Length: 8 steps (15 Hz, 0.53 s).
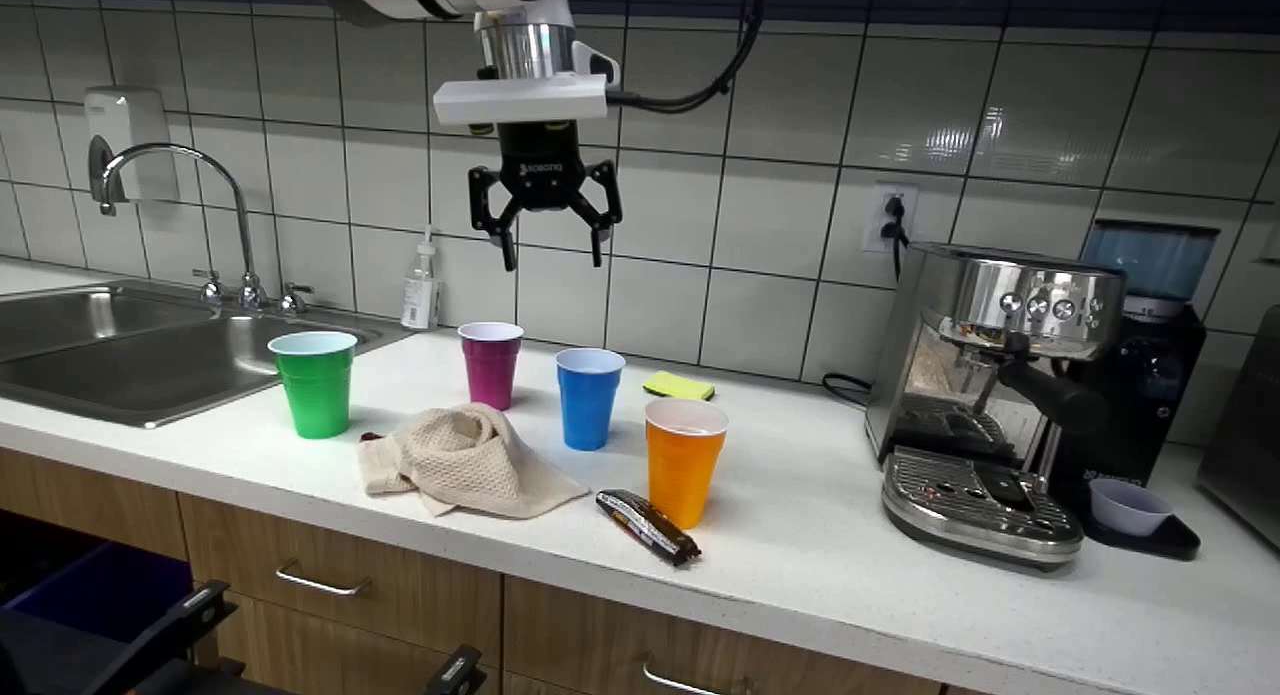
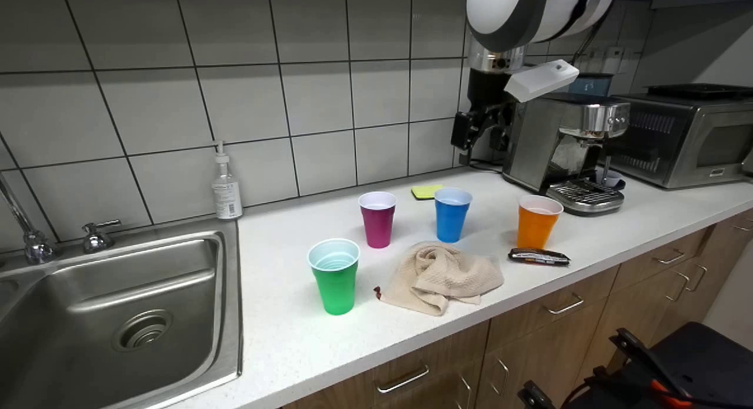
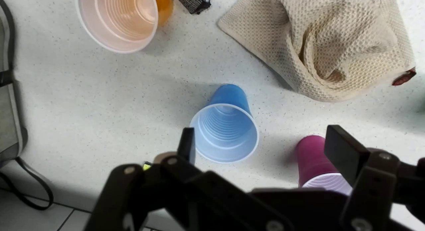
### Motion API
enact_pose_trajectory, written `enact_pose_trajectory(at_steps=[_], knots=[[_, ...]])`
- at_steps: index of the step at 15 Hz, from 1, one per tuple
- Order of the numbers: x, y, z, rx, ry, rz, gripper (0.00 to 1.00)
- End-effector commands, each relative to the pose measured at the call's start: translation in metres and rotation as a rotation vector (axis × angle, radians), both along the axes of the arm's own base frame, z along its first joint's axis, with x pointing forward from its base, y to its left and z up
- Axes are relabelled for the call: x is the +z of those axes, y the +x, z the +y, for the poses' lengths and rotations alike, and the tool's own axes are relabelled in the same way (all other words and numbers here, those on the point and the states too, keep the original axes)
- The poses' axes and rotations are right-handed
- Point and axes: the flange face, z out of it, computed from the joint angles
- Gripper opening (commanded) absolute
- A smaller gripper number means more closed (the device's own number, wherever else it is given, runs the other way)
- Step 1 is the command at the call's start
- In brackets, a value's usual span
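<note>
In an exterior view, a bottle (image 1: 421, 283), its label (image 1: 417, 304) unreadable, is standing left of the ROBOTIQ-marked pincer (image 1: 554, 261), a purple cup (image 1: 491, 371) below left; the pincer is gaping wide; a blue cup (image 1: 587, 407) is standing below right.

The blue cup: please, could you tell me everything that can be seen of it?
The blue cup is a tapered tumbler that looks like plastic, blue outside and paler inside, with a pale rim. The wrist view shows ridged rings down its inner wall and no contents. It stands upright, mouth up, on the white counter, between the purple cup and the orange cup, apart from both. Only the counter touches it; the open claw hangs higher, apart from it.
</note>
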Motion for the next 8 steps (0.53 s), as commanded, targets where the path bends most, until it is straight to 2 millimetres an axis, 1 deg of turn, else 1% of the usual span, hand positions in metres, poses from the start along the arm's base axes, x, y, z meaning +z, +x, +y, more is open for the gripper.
enact_pose_trajectory(at_steps=[1, 8], knots=[[-0.006, 0.025, 0.006, -0.007, 0.006, 0.009, 1.00], [-0.034, 0.052, 0.005, -0.038, 0.022, 0.053, 1.00]])
